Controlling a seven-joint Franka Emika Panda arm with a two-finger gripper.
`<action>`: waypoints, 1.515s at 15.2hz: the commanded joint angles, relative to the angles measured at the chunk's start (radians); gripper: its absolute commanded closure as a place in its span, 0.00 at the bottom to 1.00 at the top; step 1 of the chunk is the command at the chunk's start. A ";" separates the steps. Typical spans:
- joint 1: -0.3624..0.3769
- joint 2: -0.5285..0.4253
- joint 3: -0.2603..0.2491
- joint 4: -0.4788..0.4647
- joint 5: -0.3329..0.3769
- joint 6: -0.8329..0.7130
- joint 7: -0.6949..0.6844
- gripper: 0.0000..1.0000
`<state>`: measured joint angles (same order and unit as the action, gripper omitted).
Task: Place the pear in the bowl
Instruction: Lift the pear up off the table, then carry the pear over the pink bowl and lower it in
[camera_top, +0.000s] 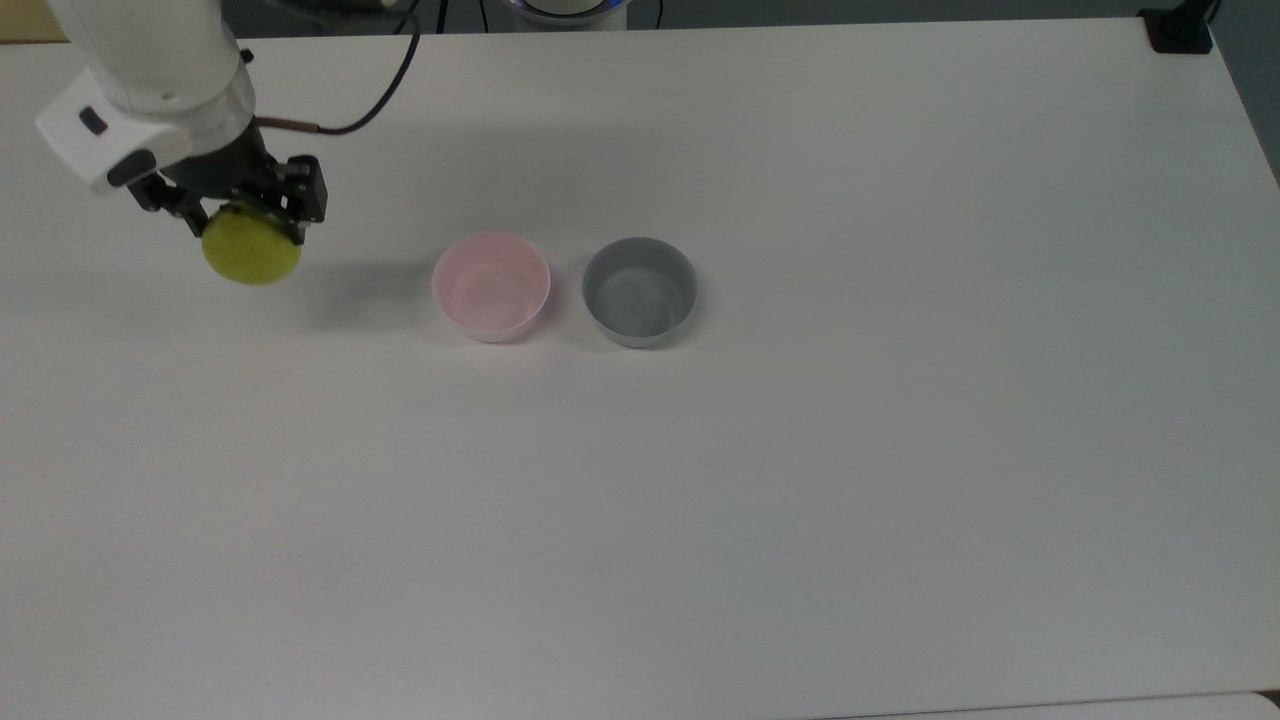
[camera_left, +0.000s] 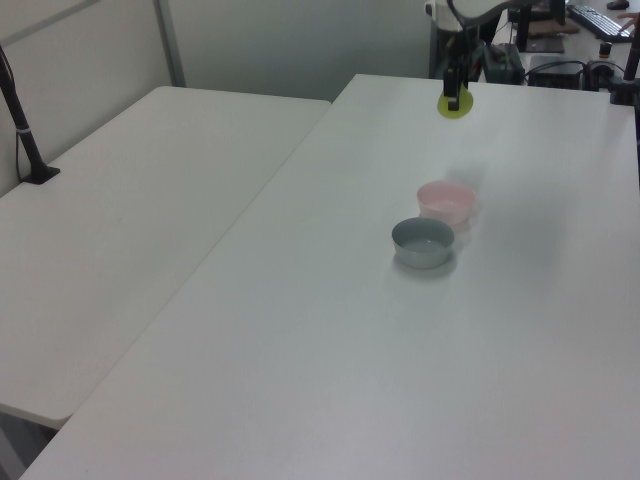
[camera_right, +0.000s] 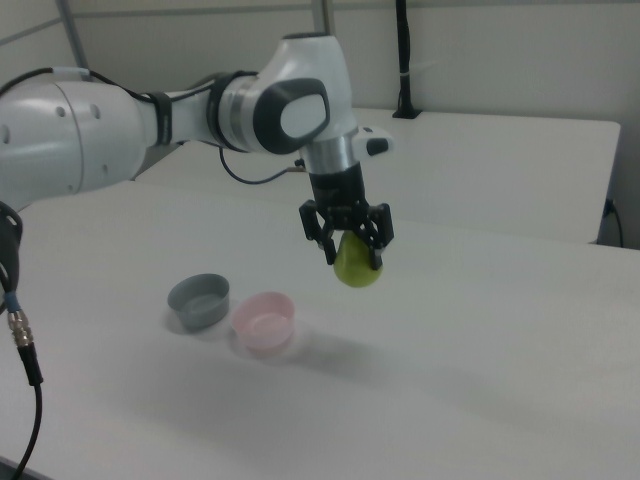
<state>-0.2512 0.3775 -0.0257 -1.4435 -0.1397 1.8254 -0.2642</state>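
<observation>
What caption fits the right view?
Robot arm holds a pear in the air beside pink bowl and grey bowl.

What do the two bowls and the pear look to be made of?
Pink bowl and grey bowl: likely plastic, with smooth, plain, thin walls and a dull sheen. Pear, held in the claw: even yellow-green, slightly glossy skin; real or imitation cannot be told.

Grey bowl (camera_top: 640, 291) sits upright approx. centre-left of the top view, on the white table (camera_top: 800, 480); same bowl at mid-frame in the left view (camera_left: 423, 243) and at left-centre in the right view (camera_right: 198, 301) (nothing visible inside). Second white table (camera_left: 130, 230) fills the left view's left side. Black clamp w/ pole (camera_left: 22, 120) at the left view's far left edge.
</observation>
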 joint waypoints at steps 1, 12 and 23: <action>0.029 -0.057 0.000 -0.032 0.002 -0.057 -0.001 0.57; 0.205 -0.241 0.001 -0.260 0.061 -0.041 0.102 0.57; 0.228 -0.246 0.006 -0.520 0.066 0.330 0.122 0.56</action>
<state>-0.0316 0.1579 -0.0180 -1.8762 -0.0876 2.0427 -0.1650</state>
